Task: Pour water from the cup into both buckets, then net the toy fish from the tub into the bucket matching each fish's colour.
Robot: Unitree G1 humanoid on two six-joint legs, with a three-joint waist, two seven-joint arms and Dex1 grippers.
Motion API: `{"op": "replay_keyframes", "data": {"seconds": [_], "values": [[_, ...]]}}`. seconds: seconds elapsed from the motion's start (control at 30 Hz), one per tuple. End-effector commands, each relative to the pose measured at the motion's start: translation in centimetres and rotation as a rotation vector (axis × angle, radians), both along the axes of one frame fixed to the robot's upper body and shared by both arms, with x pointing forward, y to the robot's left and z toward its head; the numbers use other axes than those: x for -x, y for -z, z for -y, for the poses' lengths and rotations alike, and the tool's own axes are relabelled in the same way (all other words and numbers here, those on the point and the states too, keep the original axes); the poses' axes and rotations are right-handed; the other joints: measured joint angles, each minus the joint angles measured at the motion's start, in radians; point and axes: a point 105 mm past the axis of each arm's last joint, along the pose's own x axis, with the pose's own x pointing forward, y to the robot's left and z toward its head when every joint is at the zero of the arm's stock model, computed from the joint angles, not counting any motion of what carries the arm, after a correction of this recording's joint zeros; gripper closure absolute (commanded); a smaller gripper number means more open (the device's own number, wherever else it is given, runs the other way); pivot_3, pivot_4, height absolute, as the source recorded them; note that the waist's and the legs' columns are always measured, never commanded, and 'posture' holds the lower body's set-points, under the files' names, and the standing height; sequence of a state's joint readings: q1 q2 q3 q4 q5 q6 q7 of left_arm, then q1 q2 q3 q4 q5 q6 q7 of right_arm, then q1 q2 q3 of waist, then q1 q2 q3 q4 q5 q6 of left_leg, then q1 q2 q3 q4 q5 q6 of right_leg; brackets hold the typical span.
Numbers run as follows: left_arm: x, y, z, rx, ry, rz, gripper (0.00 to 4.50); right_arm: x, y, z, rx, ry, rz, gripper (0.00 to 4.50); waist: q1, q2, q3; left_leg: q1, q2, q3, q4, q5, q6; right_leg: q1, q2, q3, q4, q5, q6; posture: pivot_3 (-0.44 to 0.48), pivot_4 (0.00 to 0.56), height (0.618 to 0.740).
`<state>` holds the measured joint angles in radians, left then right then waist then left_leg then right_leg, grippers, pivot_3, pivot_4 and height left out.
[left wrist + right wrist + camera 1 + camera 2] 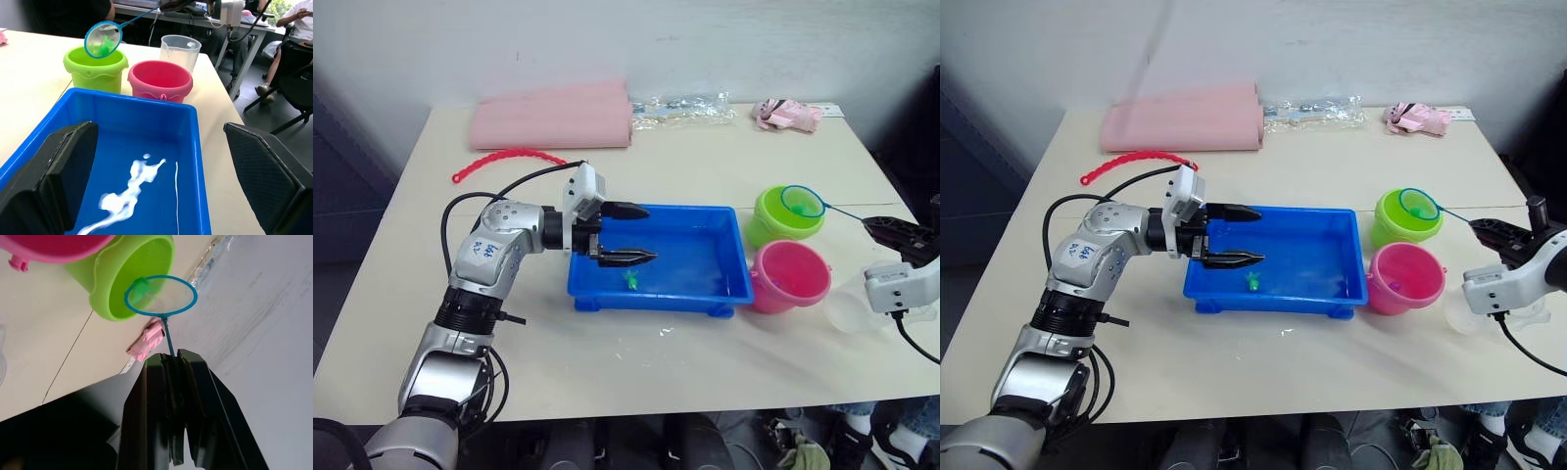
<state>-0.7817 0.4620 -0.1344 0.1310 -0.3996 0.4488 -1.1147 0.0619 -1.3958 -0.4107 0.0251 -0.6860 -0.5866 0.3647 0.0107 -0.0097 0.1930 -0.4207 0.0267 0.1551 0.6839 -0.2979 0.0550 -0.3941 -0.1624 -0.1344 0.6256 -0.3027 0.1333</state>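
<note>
The blue tub (656, 299) holds shallow water and one small green toy fish (631, 280). My left gripper (649, 233) hangs open over the tub's left part, with nothing between its fingers. Right of the tub stand the lime green bucket (773, 230) and, nearer me, the pink bucket (790, 279). The clear cup (855, 305) stands upright right of the pink bucket. My right gripper (891, 233) is shut on the net's thin handle. The net's blue hoop (160, 294) hovers over the green bucket's mouth with a green fish (140, 285) in its mesh.
A folded pink cloth (553, 116), a red beaded strip (504, 159), a clear plastic bag (690, 106) and a small pink item (786, 115) lie along the table's far side. In the left wrist view, a seated person (298, 19) is beyond the table's right edge.
</note>
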Motion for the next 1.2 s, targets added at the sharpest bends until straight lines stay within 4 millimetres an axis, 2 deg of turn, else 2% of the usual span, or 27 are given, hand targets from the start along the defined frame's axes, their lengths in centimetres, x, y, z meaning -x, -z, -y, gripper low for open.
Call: {"op": "replay_keyframes", "data": {"seconds": [0.03,0.13,0.2,0.3,0.37,0.43,0.47,0.53,0.6,0.7,0.8,0.83,0.93,1.03,1.2], "values": [[0.2,-1.2,-0.3,0.015,-0.007,0.050,0.03,-0.2,-1.5,-0.6,0.042,-0.043,0.044,4.50,-0.004,0.000,0.000,0.000,0.000,0.000,0.000,0.000,0.000,0.000,0.000,0.000,0.000,0.000,0.000,0.000,0.150,0.738],[0.3,-1.1,-0.3,0.014,-0.006,0.048,0.03,0.0,-0.3,-1.3,0.022,-0.084,-0.001,4.50,-0.007,0.000,0.000,0.000,0.000,-0.001,0.000,0.000,0.000,0.000,0.000,-0.001,0.000,0.000,0.000,0.000,0.150,0.738],[0.3,-1.0,-0.3,0.013,-0.006,0.048,0.03,-0.1,-0.4,-1.0,-0.031,-0.070,0.006,4.50,-0.011,0.000,0.000,0.000,0.000,-0.001,0.000,0.000,0.000,0.000,0.000,-0.001,0.000,0.000,0.000,0.000,0.150,0.738],[0.2,-0.9,-0.8,-0.003,-0.024,0.045,0.03,-0.6,-3.0,0.5,-0.429,0.042,0.110,4.50,-0.012,0.000,0.000,0.000,0.000,-0.001,0.000,0.000,0.000,0.000,0.000,-0.001,0.000,0.000,0.000,0.000,0.150,0.738],[0.2,-0.5,-1.3,-0.023,-0.032,0.036,0.03,-0.6,-3.4,0.3,-0.641,0.054,0.099,4.50,-0.012,0.001,0.000,0.000,0.000,-0.002,0.001,0.000,0.000,0.001,0.001,-0.001,0.000,0.000,0.000,0.000,0.150,0.738],[0.7,0.4,-2.4,-0.074,-0.030,0.028,0.03,-0.4,-2.8,-1.6,-0.931,0.014,-0.023,4.50,-0.012,0.001,0.000,0.000,0.001,-0.002,0.001,0.000,0.000,0.002,0.001,-0.002,0.000,0.000,0.000,0.000,0.150,0.738],[1.1,1.0,-3.3,-0.108,-0.035,0.017,0.03,0.0,-2.1,-3.7,-1.021,-0.052,-0.133,4.50,-0.012,0.001,0.000,0.000,0.001,-0.003,0.000,0.000,0.000,0.002,0.001,-0.002,0.000,0.000,0.000,0.000,0.150,0.738],[1.6,1.9,-4.6,-0.160,-0.047,0.002,0.03,0.4,-1.0,-6.6,-1.116,-0.130,-0.273,4.50,-0.017,0.001,0.000,0.000,0.002,-0.003,0.000,0.000,0.000,0.001,0.003,-0.001,0.000,0.000,-0.001,0.000,0.150,0.738],[2.1,2.7,-5.7,-0.211,-0.062,0.001,0.03,0.4,0.3,-8.7,-1.192,-0.159,-0.371,4.50,-0.014,0.001,0.000,0.001,0.003,-0.003,0.000,0.000,-0.001,0.001,0.003,-0.001,0.000,-0.001,-0.001,0.000,0.150,0.738],[2.5,3.4,-7.0,-0.268,-0.091,0.004,0.03,0.4,2.7,-11.6,-1.234,-0.183,-0.529,4.50,-0.007,0.001,0.000,0.000,0.002,-0.003,0.001,0.000,0.000,0.001,0.001,-0.001,0.001,-0.001,-0.001,0.000,0.150,0.738],[2.7,3.4,-7.5,-0.276,-0.124,0.005,0.03,0.3,4.2,-13.1,-1.220,-0.184,-0.594,4.50,0.007,0.001,0.000,0.000,0.000,-0.004,0.002,0.000,0.000,0.001,-0.001,-0.002,0.001,-0.001,-0.001,0.000,0.150,0.738],[2.7,3.4,-7.6,-0.277,-0.135,0.006,0.03,0.2,4.5,-13.4,-1.216,-0.182,-0.600,4.50,0.008,0.001,0.000,0.000,-0.001,-0.003,0.002,0.000,0.000,0.001,-0.001,-0.002,0.001,-0.001,-0.001,0.000,0.150,0.738],[2.5,3.7,-8.3,-0.293,-0.216,0.013,0.03,-0.8,7.0,-14.2,-1.046,-0.186,-0.555,4.50,0.011,0.001,0.000,-0.001,-0.001,-0.003,0.002,0.000,0.001,0.001,-0.002,-0.002,0.001,0.000,-0.001,0.000,0.150,0.738],[3.1,3.8,-8.2,-0.283,-0.232,0.007,0.03,-1.3,8.0,-14.8,-0.948,-0.219,-0.513,4.50,0.010,0.001,0.000,0.000,-0.001,-0.003,0.002,0.000,0.000,0.001,-0.001,-0.002,0.002,0.000,-0.001,0.000,0.150,0.738],[3.0,3.8,-8.6,-0.281,-0.275,0.001,0.03,-1.3,9.6,-15.6,-0.926,-0.244,-0.561,4.50,0.005,0.001,0.000,0.000,0.000,-0.002,0.001,0.000,0.000,0.000,-0.001,-0.002,0.002,-0.001,-0.001,0.000,0.150,0.738]]}}
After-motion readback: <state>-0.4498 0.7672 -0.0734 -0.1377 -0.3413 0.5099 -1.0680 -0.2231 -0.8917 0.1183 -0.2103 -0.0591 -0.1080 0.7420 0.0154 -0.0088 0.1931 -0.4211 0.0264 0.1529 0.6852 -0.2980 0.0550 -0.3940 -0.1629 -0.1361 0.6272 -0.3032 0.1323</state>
